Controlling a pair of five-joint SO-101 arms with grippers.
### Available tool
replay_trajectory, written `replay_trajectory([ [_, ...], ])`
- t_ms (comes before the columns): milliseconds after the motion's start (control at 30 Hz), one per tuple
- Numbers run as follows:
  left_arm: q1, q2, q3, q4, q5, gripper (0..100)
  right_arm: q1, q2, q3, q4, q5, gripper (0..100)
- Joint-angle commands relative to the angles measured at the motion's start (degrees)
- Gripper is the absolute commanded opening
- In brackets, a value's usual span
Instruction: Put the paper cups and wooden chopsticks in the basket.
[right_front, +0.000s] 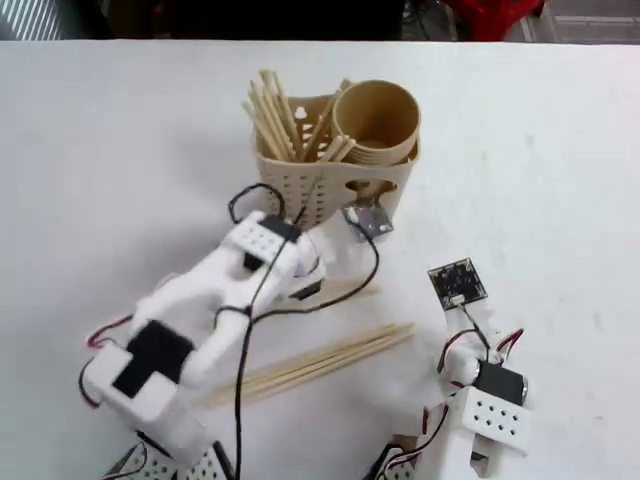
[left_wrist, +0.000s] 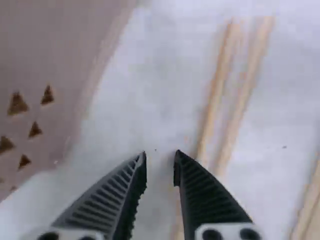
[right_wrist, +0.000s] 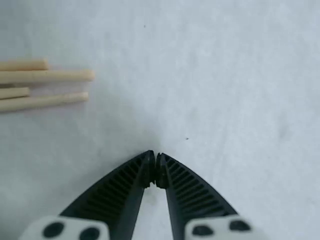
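Observation:
A beige perforated basket (right_front: 330, 185) stands at the back middle of the table, holding stacked paper cups (right_front: 378, 122) and several wooden chopsticks (right_front: 275, 118). More chopsticks (right_front: 320, 362) lie loose on the table in front of it, with another pair (right_front: 345, 292) closer to the basket. My left arm (right_front: 250, 262) is stretched out to the basket's foot. Its gripper (left_wrist: 160, 157) is slightly open just above the table with nothing between the fingers, the basket wall (left_wrist: 45, 75) on one side and two chopsticks (left_wrist: 235, 100) on the other. My right gripper (right_wrist: 153, 159) is shut over bare table, near chopstick ends (right_wrist: 45, 85).
The right arm (right_front: 490, 410) sits at the front right, its wrist camera board (right_front: 457, 282) pointing toward the basket. Black cables (right_front: 250, 300) trail over the left arm. The white table (right_front: 540, 150) has free room at the left and right.

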Motion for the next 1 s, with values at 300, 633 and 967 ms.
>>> replay_trajectory([
  [300, -0.1, -7.4, -3.3, 3.5, 3.9, 12, 0.2, 0.3, -1.7, -0.8, 1.0, 1.8],
  [633, 2.4, -12.3, 5.8, -0.4, 2.5, 12, 0.1, 0.3, -1.7, -0.8, 1.0, 1.8],
  [967, 0.6, -2.5, -0.7, 1.8, 2.3, 12, 0.1, 0.3, -1.7, -0.7, 0.8, 1.8],
])
